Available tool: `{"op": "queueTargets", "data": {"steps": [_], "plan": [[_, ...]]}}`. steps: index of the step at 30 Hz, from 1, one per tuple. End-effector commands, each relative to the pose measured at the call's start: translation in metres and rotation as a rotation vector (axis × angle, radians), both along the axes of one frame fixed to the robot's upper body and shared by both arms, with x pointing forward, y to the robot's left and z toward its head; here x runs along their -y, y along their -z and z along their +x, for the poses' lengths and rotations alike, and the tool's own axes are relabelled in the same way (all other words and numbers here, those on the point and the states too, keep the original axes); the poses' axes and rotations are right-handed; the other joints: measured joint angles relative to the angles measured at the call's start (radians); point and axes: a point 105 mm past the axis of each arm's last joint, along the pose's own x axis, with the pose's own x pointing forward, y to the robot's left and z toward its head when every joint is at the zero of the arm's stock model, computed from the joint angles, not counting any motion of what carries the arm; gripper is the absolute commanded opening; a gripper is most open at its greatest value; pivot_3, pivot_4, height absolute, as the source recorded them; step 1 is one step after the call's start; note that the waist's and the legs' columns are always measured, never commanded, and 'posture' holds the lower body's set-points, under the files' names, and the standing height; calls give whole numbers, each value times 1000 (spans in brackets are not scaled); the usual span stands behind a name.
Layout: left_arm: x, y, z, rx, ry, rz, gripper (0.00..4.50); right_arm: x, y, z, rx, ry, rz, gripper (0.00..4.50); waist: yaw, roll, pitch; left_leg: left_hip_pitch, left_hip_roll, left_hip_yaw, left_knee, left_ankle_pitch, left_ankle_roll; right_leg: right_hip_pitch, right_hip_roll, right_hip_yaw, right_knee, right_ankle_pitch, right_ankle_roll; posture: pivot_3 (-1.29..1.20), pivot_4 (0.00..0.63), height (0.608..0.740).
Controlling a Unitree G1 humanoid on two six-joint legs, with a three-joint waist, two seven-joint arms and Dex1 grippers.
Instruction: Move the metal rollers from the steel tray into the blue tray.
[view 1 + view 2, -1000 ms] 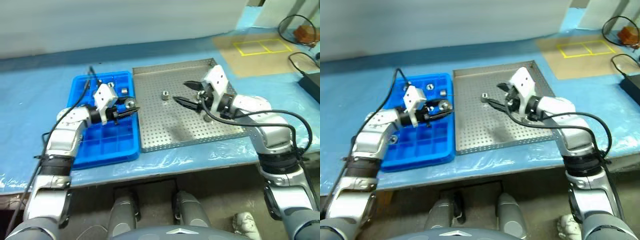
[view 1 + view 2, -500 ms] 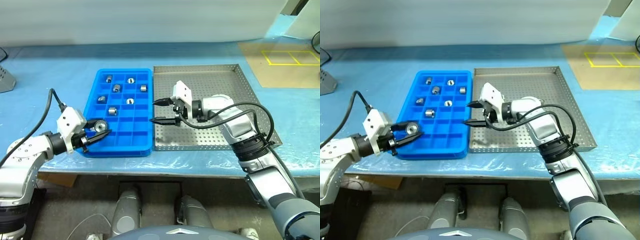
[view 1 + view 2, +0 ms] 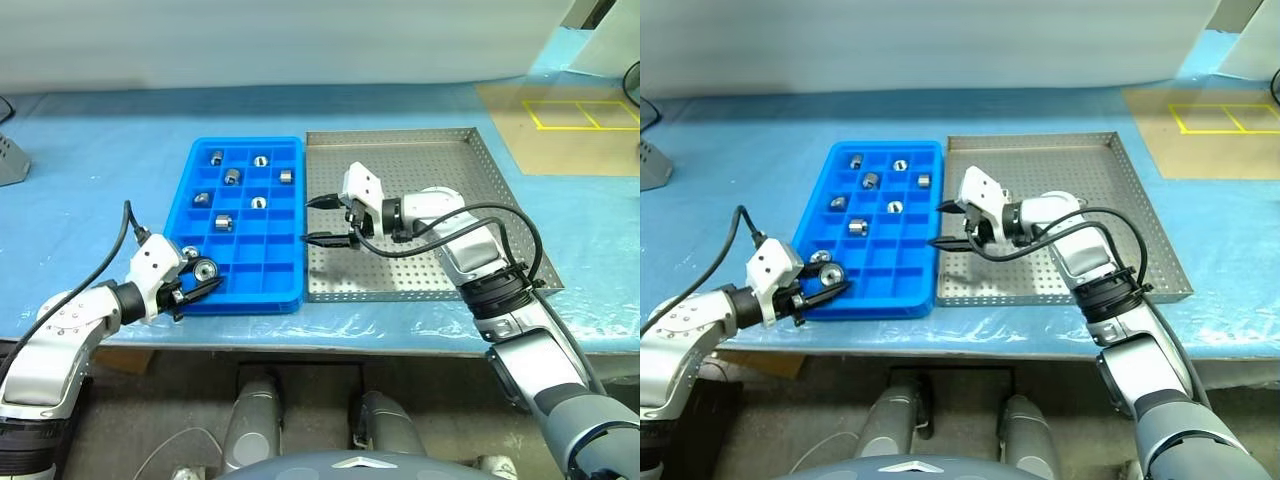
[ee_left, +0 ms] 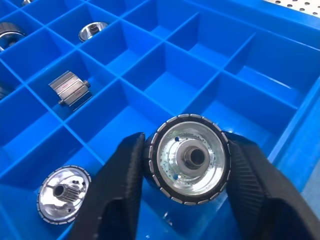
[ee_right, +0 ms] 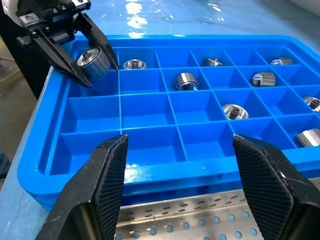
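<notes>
The left tool (image 3: 196,280) is clenched on a small shiny ribbed metal roller (image 4: 188,158), holding it over a near corner compartment of the bright blue gridded plastic tray (image 3: 283,290), just beside another roller (image 4: 63,201) lying in the neighbouring compartment. More rollers (image 3: 232,176) sit in far compartments. The right tool (image 3: 322,220) hangs released, fingers wide apart, over the left edge of the perforated square steel tray (image 3: 470,180), on the blue-covered surface (image 3: 90,160)

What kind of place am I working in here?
Likely a factory or lab sorting bench: a blue compartment tray holding metal rollers, a perforated steel tray, and yellow floor marking tape.
</notes>
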Motion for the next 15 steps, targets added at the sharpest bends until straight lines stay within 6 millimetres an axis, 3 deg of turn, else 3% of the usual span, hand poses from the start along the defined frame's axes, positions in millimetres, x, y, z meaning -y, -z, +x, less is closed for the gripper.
{"op": "queueTargets", "data": {"steps": [1, 3, 7, 11, 15], "plan": [[-6, 3, 4, 8, -6, 48, 3553, 6, -14, 1, 55, 22, 32, 3431, 0, 0, 0, 0, 0, 0, 0, 0, 0, 0, 0, 0, 0, 0, 0, 86, 150, 740], [-4, 0, 6, 15, 19, 70, 4202, 9, -14, 1, 55, 32, 34, 3431, -1, 0, 0, 1, 0, 0, 0, 0, 0, 1, 0, 0, 0, 0, 0, 80, 150, 740], [2, -22, 13, 56, 58, 30, 4202, 17, -15, 3, 62, 73, 36, 3431, -1, 0, 0, 1, 0, 0, 0, 0, 0, 1, 0, 0, 0, 0, 0, 49, 150, 740], [18, -66, 27, 173, 101, -87, 4202, 39, -27, 19, 91, 188, 63, 3431, 3, 0, 0, 0, 0, 0, 1, 2, -1, 0, 0, -1, 2, 0, 0, 29, 150, 740], [48, -88, 40, 233, 157, -199, 4202, 79, -30, 69, 156, 528, 108, 3431, -5, 0, 0, 1, -1, 1, 7, 4, -2, 0, -1, 2, 9, 0, 0, -13, 150, 740]]}}
